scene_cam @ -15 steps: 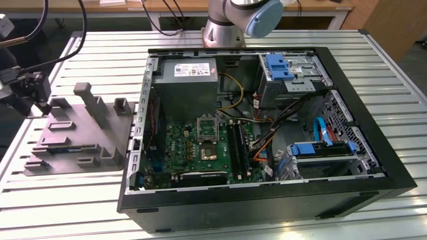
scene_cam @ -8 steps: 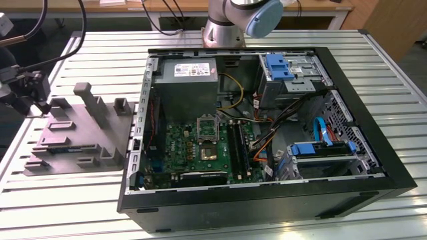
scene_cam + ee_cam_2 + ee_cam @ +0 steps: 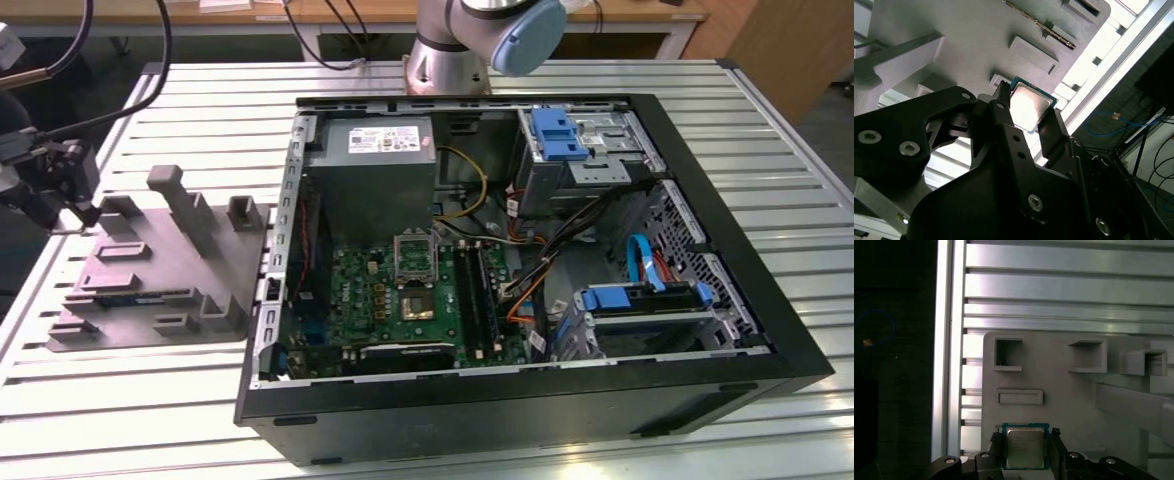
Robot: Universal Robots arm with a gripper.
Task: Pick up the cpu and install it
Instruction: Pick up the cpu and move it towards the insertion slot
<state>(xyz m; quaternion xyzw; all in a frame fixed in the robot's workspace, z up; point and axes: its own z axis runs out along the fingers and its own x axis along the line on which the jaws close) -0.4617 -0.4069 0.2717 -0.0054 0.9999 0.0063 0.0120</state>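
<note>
The cpu (image 3: 1025, 447), a small square chip with a silvery top and green edge, sits between the two black fingertips of my gripper (image 3: 1026, 439) just over the grey holder plate (image 3: 1064, 395). In the second wrist view the cpu (image 3: 1030, 106) shines between the fingers (image 3: 1004, 107), which press on its two opposite edges. The exterior view places my gripper (image 3: 74, 205) at the far left corner of the holder plate (image 3: 160, 270), well to the exterior view's left of the open computer case (image 3: 534, 250). The dark socket (image 3: 416, 300) lies on the green motherboard inside the case.
The holder plate carries raised blocks, pockets and a tall ramp (image 3: 180, 200). A long thin memory stick (image 3: 1046, 29) stands in one slot. The case holds a grey power supply (image 3: 387, 165), cables and blue drive bays (image 3: 641, 300). All stands on a slatted aluminium table (image 3: 134, 400).
</note>
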